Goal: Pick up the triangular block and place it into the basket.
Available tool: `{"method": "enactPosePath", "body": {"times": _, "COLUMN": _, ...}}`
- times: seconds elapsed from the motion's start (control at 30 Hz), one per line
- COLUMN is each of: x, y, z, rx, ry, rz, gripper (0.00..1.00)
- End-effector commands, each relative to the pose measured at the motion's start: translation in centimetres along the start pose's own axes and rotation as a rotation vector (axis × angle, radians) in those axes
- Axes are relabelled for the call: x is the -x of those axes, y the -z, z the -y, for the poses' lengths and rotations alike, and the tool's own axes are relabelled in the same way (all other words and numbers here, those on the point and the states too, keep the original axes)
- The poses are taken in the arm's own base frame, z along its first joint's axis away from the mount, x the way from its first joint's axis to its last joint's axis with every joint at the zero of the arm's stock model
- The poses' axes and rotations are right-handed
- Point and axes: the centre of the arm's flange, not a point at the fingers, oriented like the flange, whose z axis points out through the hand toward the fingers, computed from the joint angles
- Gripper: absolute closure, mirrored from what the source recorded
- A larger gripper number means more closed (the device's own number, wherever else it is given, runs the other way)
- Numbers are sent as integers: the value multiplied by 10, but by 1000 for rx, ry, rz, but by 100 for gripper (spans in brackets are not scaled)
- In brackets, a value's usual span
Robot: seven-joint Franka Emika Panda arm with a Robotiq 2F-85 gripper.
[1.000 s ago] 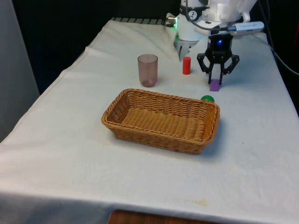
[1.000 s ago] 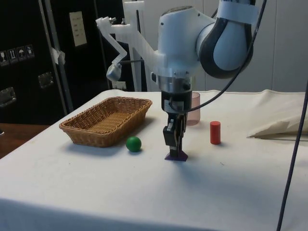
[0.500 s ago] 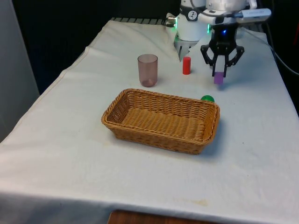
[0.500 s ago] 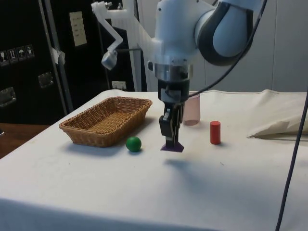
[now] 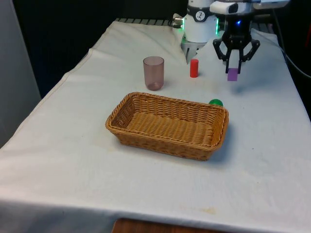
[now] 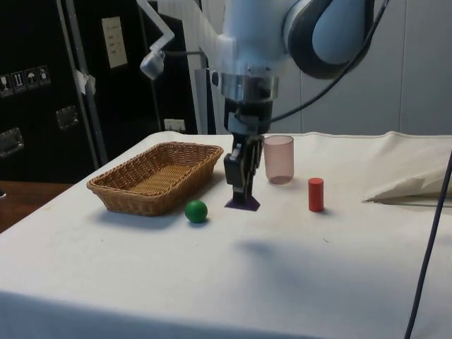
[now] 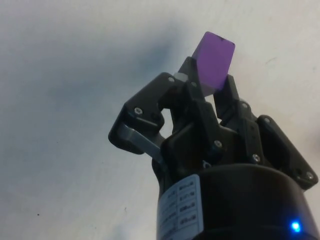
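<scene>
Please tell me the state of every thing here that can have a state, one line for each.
Gripper: shut on the purple block, lifted above the table.
Purple block: held, off the cloth.
Basket: upright, empty.
Cup: upright, looks empty.
Red cylinder: standing on end.
Green ball: resting on the cloth beside the basket.

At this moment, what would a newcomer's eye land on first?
The purple triangular block, pinched in the tool and hanging clear above the cloth, beyond the basket in the front view. Next, the wicker basket at mid-table, with a green ball beside its rim.
</scene>
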Motion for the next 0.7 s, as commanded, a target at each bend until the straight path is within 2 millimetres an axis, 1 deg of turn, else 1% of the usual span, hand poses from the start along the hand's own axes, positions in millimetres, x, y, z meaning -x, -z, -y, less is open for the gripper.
{"method": "enactPosePath", "body": {"times": 0.0, "x": -4, "y": 7, "z": 0, "rx": 4, "ry": -7, "rz": -6, "gripper": 67}}
{"method": "enactPosePath", "body": {"times": 0.17, "x": -17, "y": 22, "z": 2, "rx": 1, "ry": -14, "rz": -18, "gripper": 67}}
{"method": "enactPosePath", "body": {"times": 0.2, "x": -14, "y": 21, "z": 2, "rx": -1, "ry": -7, "rz": -22, "gripper": 67}}
{"method": "enactPosePath", "body": {"times": 0.23, "x": -22, "y": 27, "z": 2, "rx": 2, "ry": -16, "rz": -18, "gripper": 67}}
{"method": "enactPosePath", "body": {"times": 0.3, "x": -24, "y": 29, "z": 2, "rx": 2, "ry": -18, "rz": -19, "gripper": 67}}
{"method": "enactPosePath", "body": {"times": 0.33, "x": -30, "y": 34, "z": 3, "rx": 3, "ry": -19, "rz": -22, "gripper": 67}}
{"method": "enactPosePath", "body": {"times": 0.47, "x": -42, "y": 44, "z": 3, "rx": 4, "ry": -24, "rz": -27, "gripper": 67}}
{"method": "enactPosePath", "body": {"times": 0.5, "x": -40, "y": 41, "z": 2, "rx": 5, "ry": -21, "rz": -32, "gripper": 67}}
{"method": "enactPosePath", "body": {"times": 0.53, "x": -47, "y": 49, "z": 2, "rx": 5, "ry": -28, "rz": -31, "gripper": 67}}
{"method": "enactPosePath", "body": {"times": 0.67, "x": -57, "y": 58, "z": 2, "rx": 8, "ry": -34, "rz": -36, "gripper": 67}}
